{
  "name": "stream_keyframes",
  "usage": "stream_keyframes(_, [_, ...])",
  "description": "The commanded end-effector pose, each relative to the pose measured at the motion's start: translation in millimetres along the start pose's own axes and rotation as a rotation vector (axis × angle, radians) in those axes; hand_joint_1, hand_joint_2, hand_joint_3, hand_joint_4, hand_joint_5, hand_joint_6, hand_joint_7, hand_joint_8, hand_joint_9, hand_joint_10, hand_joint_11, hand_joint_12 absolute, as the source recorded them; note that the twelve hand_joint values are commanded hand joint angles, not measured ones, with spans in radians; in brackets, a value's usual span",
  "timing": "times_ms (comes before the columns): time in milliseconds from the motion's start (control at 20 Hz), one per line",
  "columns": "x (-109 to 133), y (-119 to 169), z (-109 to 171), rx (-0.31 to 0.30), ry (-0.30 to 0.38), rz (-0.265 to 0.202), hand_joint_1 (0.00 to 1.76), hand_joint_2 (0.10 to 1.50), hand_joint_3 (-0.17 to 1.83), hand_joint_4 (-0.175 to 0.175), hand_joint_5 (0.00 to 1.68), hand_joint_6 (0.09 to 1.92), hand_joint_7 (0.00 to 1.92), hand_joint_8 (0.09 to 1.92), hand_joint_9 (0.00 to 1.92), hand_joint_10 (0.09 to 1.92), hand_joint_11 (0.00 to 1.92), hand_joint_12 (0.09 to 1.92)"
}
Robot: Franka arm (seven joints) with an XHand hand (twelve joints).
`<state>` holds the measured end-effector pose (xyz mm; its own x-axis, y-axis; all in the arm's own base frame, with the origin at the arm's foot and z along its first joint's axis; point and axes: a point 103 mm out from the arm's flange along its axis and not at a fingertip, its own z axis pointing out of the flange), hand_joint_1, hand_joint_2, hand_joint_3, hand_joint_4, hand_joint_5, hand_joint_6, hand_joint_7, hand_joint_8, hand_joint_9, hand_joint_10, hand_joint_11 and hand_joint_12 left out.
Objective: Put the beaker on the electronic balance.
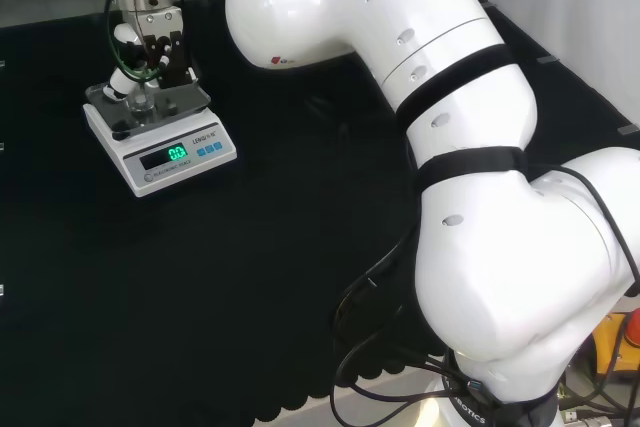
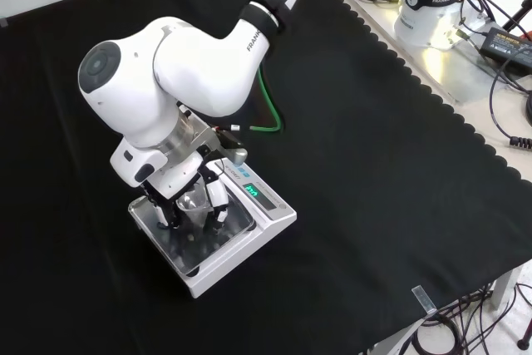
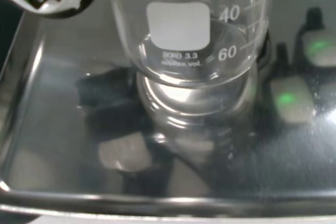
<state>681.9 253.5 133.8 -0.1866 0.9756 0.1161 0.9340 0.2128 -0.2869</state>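
Observation:
The clear glass beaker (image 2: 193,201) stands upright over the steel pan of the white electronic balance (image 2: 259,224), and my hand (image 2: 179,176) is shut on it, black and white fingers (image 2: 218,202) curled around both of its sides. From the head view, the hand (image 1: 150,42) hangs above the balance (image 1: 170,157) at the far left, with the beaker (image 1: 140,97) under it. Seen from the wrist, the beaker's (image 3: 189,35) base meets its own reflection on the pan (image 3: 52,129); I cannot tell if it rests there or hovers just above.
The balance sits on black cloth with open cloth all around it. A green cable (image 2: 268,114) runs along the arm. Beyond the cloth's scalloped edge in the front view lie cables and a power adapter (image 2: 507,39). The arm's white links (image 1: 480,197) stand at the head view's right.

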Motion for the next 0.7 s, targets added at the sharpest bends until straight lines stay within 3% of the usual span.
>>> stream_keyframes(50, [-5.9,-24.5,-46.3,0.053,-0.05,0.009,0.91,0.58,0.58,-0.076,0.87,0.86,1.16,0.77,1.26,0.63,0.93,1.23])
stream_keyframes(100, [-9.7,-30.8,-55.2,0.061,-0.058,0.013,0.82,0.59,0.52,-0.091,0.66,0.88,0.91,0.83,1.0,0.69,0.74,1.32])
stream_keyframes(200, [-16.8,-43.9,-72.9,0.075,-0.068,0.013,0.7,0.62,0.41,-0.1,0.42,0.8,0.5,0.88,0.56,0.8,0.43,1.44])
stream_keyframes(350, [-30.4,-69.3,-103.1,0.076,-0.074,0.012,0.61,0.65,0.28,-0.101,0.29,0.59,0.16,0.86,0.14,0.91,0.14,1.53])
stream_keyframes(500, [-46.3,-104.9,-144.0,0.052,-0.069,-0.009,0.56,0.69,0.18,-0.103,0.29,0.4,0.05,0.85,0.02,0.91,0.03,1.55])
stream_keyframes(700, [-75.4,-168.4,-206.5,-0.03,0.052,-0.059,0.54,0.7,0.14,-0.103,0.3,0.32,0.05,0.84,0.0,0.91,0.0,1.55])
